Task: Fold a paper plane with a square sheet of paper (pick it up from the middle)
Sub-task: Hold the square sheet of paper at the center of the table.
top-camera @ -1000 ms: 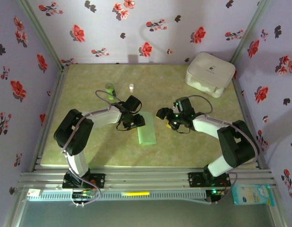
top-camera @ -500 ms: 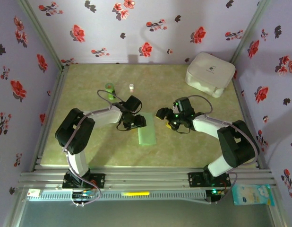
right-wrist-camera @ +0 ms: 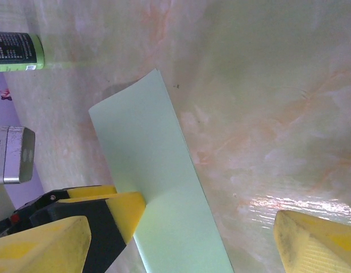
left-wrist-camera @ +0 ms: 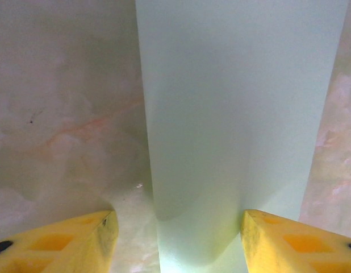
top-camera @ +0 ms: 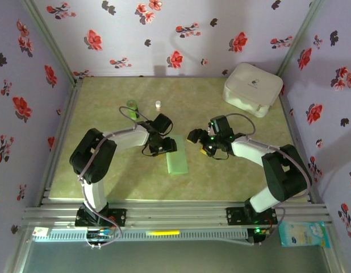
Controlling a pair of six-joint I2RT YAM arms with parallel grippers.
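Note:
The pale green sheet of paper (top-camera: pixel 176 154) lies flat mid-table, folded into a long narrow strip; it is a plain strip, not a paper plane shape. My left gripper (top-camera: pixel 164 146) hovers low over the strip's far left end, open. In the left wrist view the paper (left-wrist-camera: pixel 238 114) runs between the yellow fingers (left-wrist-camera: pixel 79 239) of the left gripper (left-wrist-camera: pixel 178 244), which grip nothing. My right gripper (top-camera: pixel 197 139) stands open just right of the strip. In the right wrist view the paper (right-wrist-camera: pixel 158 170) lies inside the wide gap of the right gripper (right-wrist-camera: pixel 181 244), beside a left-arm fingertip (right-wrist-camera: pixel 124 207).
A lime green bottle (top-camera: pixel 132 107) and a small white vial (top-camera: pixel 158 104) stand behind the left gripper; the bottle (right-wrist-camera: pixel 16 52) also lies at the right wrist view's left edge. A white rounded case (top-camera: pixel 252 88) sits at the back right. Floral walls enclose the table.
The left gripper has opened wider and crept slightly right along the strip's far end. The right gripper has hardly moved. The paper lies as before.

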